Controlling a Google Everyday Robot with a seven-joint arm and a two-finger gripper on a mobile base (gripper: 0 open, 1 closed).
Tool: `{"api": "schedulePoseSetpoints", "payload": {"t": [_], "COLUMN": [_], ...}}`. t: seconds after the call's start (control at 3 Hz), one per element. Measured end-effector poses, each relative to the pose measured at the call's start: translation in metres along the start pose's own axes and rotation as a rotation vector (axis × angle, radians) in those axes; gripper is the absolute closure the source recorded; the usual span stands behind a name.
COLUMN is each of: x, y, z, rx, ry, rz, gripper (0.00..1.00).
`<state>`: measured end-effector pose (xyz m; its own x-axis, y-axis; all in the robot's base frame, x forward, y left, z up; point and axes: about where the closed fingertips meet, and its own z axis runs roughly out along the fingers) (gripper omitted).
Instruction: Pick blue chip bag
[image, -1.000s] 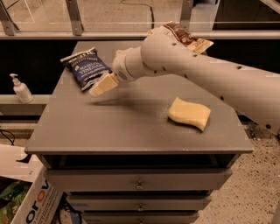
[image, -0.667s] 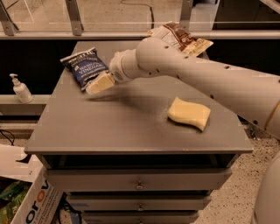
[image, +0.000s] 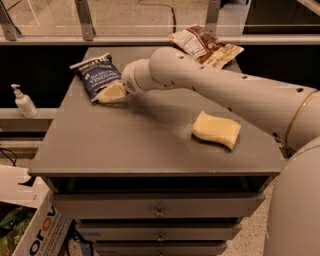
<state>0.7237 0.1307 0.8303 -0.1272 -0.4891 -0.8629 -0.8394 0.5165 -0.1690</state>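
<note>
The gripper (image: 112, 93) rests low at the near edge of the blue chip bag (image: 95, 76); how open it is cannot be told. The bag lies flat just beyond it, long axis running away from the camera.

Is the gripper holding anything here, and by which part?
It cannot be told. The gripper is at the near edge of the blue chip bag, which lies on the table.

One view only: the camera sits high, behind and to the right of my gripper (image: 112, 93), facing forward and down. Middle range. The whole cabinet top (image: 150, 145) is in frame, with my gripper at the near edge of the blue chip bag (image: 97, 75).
</note>
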Motion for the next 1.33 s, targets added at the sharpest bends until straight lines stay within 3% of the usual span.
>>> {"api": "schedulePoseSetpoints", "payload": {"t": [1.0,1.33], "x": [-0.0066,-0.0070], "y": [-0.0066,-0.0052], "z": [0.0010,0.0021], "rx": [0.016,0.013], "ry": [-0.029,-0.029], "rz": [0.011,0.010], "gripper": [0.88,1.00]}}
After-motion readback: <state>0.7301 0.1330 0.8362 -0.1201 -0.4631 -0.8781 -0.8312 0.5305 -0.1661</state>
